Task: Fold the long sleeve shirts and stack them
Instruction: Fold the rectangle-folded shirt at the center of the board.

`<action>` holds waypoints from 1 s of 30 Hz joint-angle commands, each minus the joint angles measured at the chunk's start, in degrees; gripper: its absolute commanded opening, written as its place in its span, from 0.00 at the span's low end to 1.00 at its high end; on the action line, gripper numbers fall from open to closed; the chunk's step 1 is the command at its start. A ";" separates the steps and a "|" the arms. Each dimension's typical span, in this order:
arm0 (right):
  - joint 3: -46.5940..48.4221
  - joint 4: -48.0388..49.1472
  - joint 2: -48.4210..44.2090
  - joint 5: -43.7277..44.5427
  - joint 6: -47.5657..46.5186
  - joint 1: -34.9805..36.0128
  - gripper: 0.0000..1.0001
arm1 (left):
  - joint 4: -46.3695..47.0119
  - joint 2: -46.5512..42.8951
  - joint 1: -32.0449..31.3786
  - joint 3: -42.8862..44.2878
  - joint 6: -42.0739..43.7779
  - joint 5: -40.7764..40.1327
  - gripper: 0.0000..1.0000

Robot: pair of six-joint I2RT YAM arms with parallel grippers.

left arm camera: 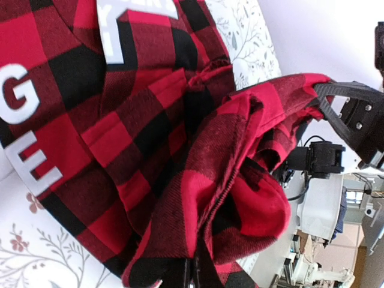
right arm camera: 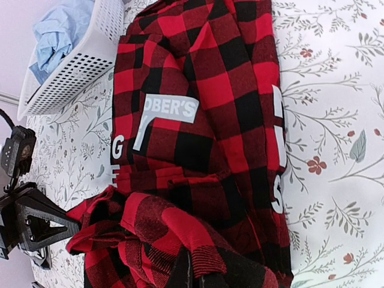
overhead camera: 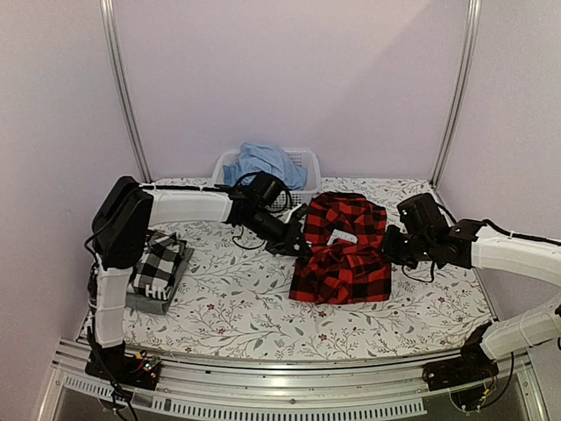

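Red-and-black shirt (overhead camera: 340,254) lies on the table (overhead camera: 237,307), long axis front-to-back. My left gripper (overhead camera: 296,246) and right gripper (overhead camera: 392,248), one each side, are clamped on opposite ends of its raised fold.

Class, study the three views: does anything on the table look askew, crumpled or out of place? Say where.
The red-and-black flannel is bunched into a crumpled ridge across its near half, pinched by the left gripper and right gripper; its far half lies flat.
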 commanded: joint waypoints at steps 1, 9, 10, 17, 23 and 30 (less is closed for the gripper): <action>2.25 6.97 3.39 -2.02 -5.13 -3.36 0.00 | -1.27 3.14 2.02 5.08 0.50 2.04 0.00; 1.47 10.87 7.65 -3.41 -5.73 -5.72 0.04 | -1.62 7.53 3.00 10.74 -0.15 1.24 0.07; 1.66 11.18 8.06 -3.60 -5.91 -5.86 0.06 | -1.66 7.86 2.94 11.26 -0.26 1.06 0.10; 4.15 10.42 8.93 -3.34 -7.88 -5.94 0.56 | 0.37 6.96 4.14 10.81 -2.02 -4.49 0.34; 7.50 6.31 7.02 -2.44 -11.07 -5.98 0.79 | 2.62 5.24 5.70 11.43 -1.60 -6.19 0.64; 11.56 -0.54 7.09 -3.27 -16.13 -5.89 0.81 | 1.22 2.04 6.92 11.30 1.53 -10.06 0.71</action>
